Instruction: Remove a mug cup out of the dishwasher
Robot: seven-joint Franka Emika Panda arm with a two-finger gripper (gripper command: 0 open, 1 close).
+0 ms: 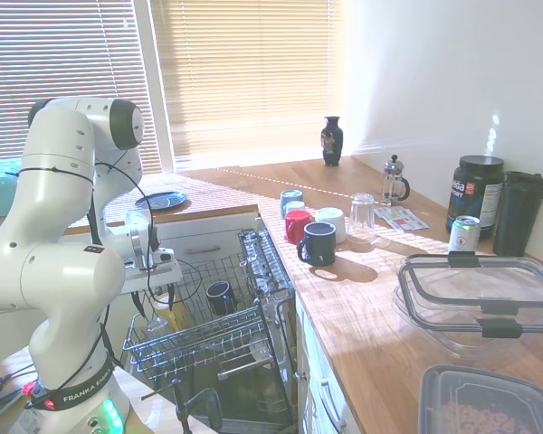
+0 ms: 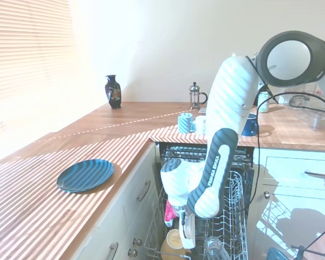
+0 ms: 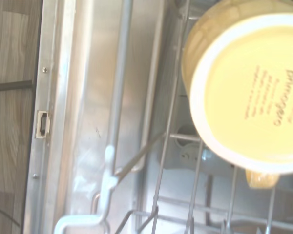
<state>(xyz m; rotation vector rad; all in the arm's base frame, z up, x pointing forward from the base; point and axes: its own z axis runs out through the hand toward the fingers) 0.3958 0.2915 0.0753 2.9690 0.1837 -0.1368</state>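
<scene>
**Franka Arm Reaches Into Open Dishwasher Above Yellow Mug**

Seen in a sunlit kitchen with slatted blinds: white arm point(image 2: 216, 157), lettered "FRANKA EMIKA" along its dark forearm panel and again on its base band, bent down into the dishwasher point(image 1: 276, 271) between white cabinets. Gripper point(image 2: 185, 234) lowered into the grey wire rack point(image 1: 208, 348), right above the mug cup point(image 2: 173, 242); impossible to tell from either outside view whether fingers spread or pressed together, or whether touching the mug.

Mug cup point(image 3: 244, 87) standing upside down in the rack's corner nearest the cabinet drawers, mustard-yellow, glossy, cylindrical. On its pale round base, brown script running sideways, largest word something like "primagera", smaller lines too blurred to read. Beside it in the wrist view, brushed-steel dishwasher wall and thin coated rack wires.

Sharing the rack: small black mug point(image 1: 220, 297), a clear glass point(image 2: 214, 246), a red item point(image 2: 168, 216) partly hidden behind the gripper.

On the wood-grain worktop: round dark-blue plate point(image 2: 85, 174), dark painted vase point(image 1: 332, 140), glass-and-metal French press point(image 1: 395, 179), cluster of red point(image 1: 298, 226), navy point(image 1: 319, 242), white and blue mugs, upturned tumbler point(image 1: 362, 212), black tub point(image 1: 475, 194) with a white-lettered label not legible, drinks can point(image 1: 463, 233), clear clip-lid plastic containers point(image 1: 480, 298).
</scene>
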